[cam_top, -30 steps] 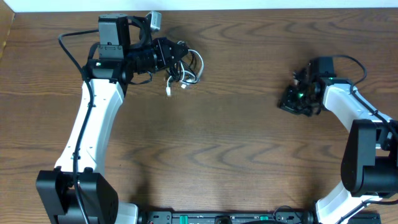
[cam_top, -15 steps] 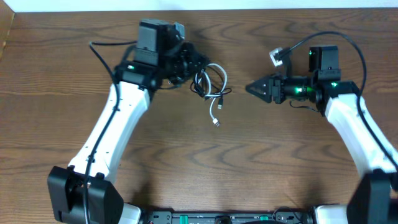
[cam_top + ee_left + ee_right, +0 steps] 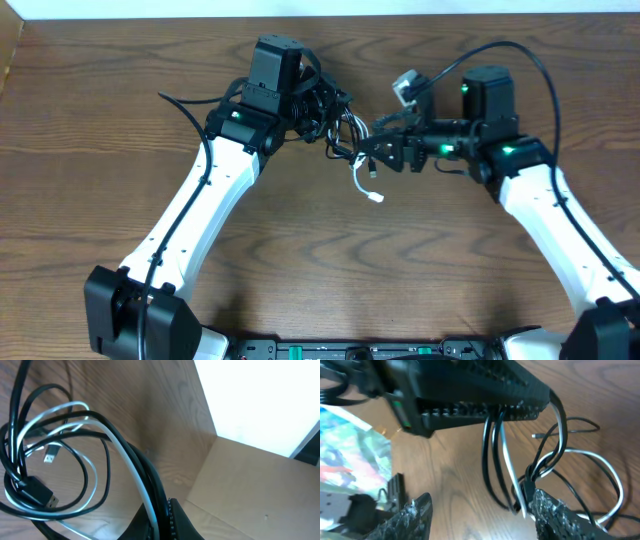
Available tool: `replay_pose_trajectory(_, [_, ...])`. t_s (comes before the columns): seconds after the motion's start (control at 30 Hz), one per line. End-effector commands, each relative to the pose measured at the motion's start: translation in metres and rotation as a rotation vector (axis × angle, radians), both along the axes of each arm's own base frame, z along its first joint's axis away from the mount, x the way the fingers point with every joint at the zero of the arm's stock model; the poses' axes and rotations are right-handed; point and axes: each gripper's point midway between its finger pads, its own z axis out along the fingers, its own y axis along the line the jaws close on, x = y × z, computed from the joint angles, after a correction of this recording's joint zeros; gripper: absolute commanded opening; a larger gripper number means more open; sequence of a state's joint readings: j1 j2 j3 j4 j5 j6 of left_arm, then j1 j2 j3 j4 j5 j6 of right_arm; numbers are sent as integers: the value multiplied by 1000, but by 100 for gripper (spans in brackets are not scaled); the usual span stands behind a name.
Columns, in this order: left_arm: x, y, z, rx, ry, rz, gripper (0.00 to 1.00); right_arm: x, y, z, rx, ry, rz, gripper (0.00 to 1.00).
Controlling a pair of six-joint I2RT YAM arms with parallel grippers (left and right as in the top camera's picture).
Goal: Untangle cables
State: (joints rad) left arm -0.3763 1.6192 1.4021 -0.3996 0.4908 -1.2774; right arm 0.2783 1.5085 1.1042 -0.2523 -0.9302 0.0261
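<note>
The cables [image 3: 345, 135] are a loose bundle of black loops and one white cord, lifted off the table near its back middle. A white plug end [image 3: 377, 197] dangles lowest. My left gripper [image 3: 318, 105] is shut on several strands. In the left wrist view the cables [image 3: 65, 455] fan out from its closed jaws [image 3: 161, 521], and a black plug [image 3: 37, 492] hangs in the loops. My right gripper [image 3: 370, 152] is open at the bundle's right side. In the right wrist view the strands [image 3: 502, 460] hang between its fingers [image 3: 480, 512], close against the right finger [image 3: 560, 520].
Thick black wires [image 3: 185, 105] run along both arms. The table's back edge [image 3: 400, 14] is close behind the grippers. A cardboard box [image 3: 250, 485] stands off the table's edge in the left wrist view.
Both arms have swung toward the table's middle. The left one carried the cable bundle rightward. The right gripper has opened and come up against the bundle.
</note>
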Motion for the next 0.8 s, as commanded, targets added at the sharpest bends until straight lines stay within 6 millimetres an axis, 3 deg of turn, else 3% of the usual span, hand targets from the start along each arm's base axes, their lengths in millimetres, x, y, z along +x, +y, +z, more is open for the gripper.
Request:
replay_pose_trajectory(0.0, [-2,-4,24,-56,-19,2,8,9,11,-7,-19,-17,-17,63])
replay_pose_trajectory(0.13, [-4,-6,25,-67,-14,-13,8,27,14,-23,-69,-19,-100,65])
replay_pose_trajectory(0.3, [-5,-7,24,-56,-25,-33,8,36,22,-34,-73,-16,-114,61])
replay_pose_trajectory(0.43, [-8,-6,21,-37,-26,-48,8,40,23,-29,-50,-18,-130,39])
replay_pose_trajectory(0.53, [-8,-6,21,6,-84,-97,8,45,20,-30,-47,1,-163,17])
replay_pose_trajectory(0.67, [-9,-5,19,76,-165,-174,8,51,11,-29,-29,50,-208,1])
replay_pose_trajectory(0.77, [-11,-3,16,164,-260,-269,8,51,4,-26,10,98,-208,1])
